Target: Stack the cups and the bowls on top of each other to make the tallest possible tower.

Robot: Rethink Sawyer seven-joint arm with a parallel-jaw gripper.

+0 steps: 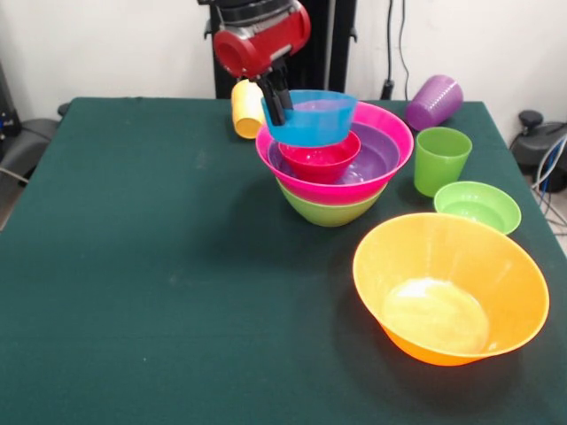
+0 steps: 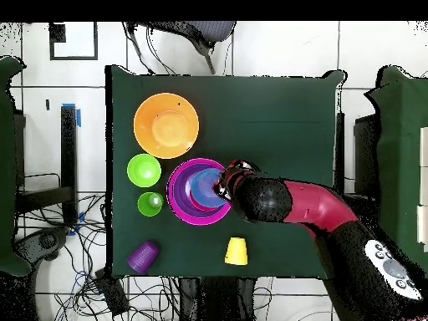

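My gripper (image 1: 276, 108) is shut on the rim of the small blue bowl (image 1: 312, 119) and holds it just above the tower (image 1: 335, 173). The tower has a medium green bowl (image 1: 330, 211) as base, then the large pink bowl (image 1: 390, 133), the purple bowl (image 1: 376, 155) and the small red bowl (image 1: 321, 159). From overhead the blue bowl (image 2: 203, 185) hangs over the pink bowl (image 2: 177, 201), with the gripper (image 2: 224, 185) at its side. The large orange bowl (image 1: 450, 288) and the small light green bowl (image 1: 477, 205) stand apart. The green cup (image 1: 440, 159) stands upright. The purple cup (image 1: 434, 102) and the yellow-orange cup (image 1: 247, 108) lie on their sides.
The green table (image 1: 159, 266) has open cloth on the left of the front view. Cables (image 2: 84, 276) and floor surround the table in the overhead view.
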